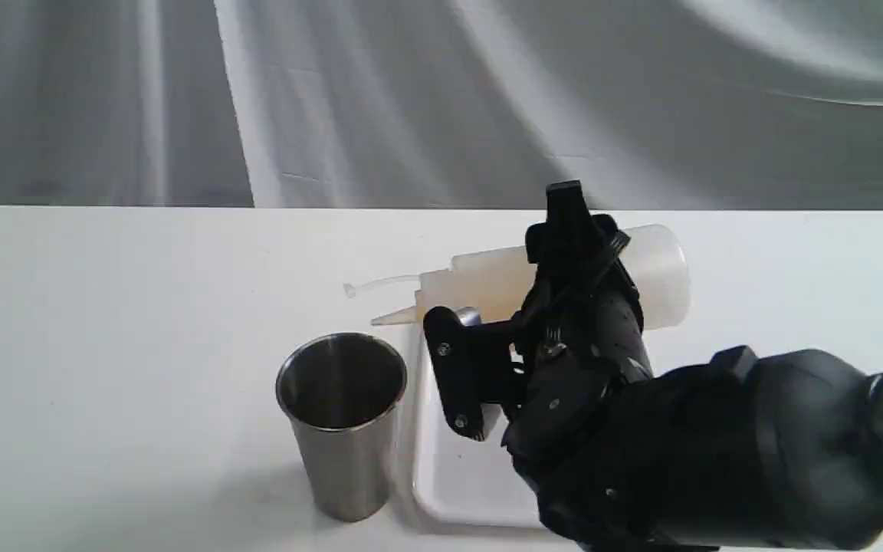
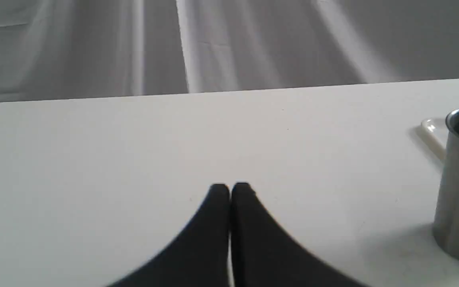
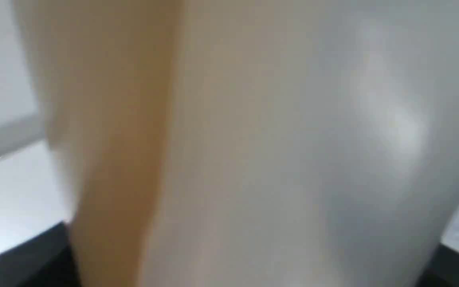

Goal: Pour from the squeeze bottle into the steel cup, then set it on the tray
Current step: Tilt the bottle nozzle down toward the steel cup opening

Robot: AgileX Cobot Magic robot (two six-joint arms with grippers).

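Translucent squeeze bottle (image 1: pixel 487 284) tipped near-horizontal, gripped in my right claw (image 1: pixel 572 261) | nozzle (image 1: pixel 392 316) toward steel cup (image 1: pixel 342 422) beside tray (image 1: pixel 449 475) | my left claw (image 2: pixel 230 189) closed, empty, over table (image 2: pixel 94 159)

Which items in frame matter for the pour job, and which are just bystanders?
Job: squeeze bottle, held tipped in the right pincer; steel cup; tray.
Bystanders: left pincer, shut and empty; white table; grey backdrop cloth.

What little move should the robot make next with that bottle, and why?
Probably nudge the right hand toward the steel cup, so the nozzle of the squeeze bottle sits over the middle of its mouth. The bottle lies tipped nearly flat, no liquid is seen leaving it, and the tip appears only near the rim.
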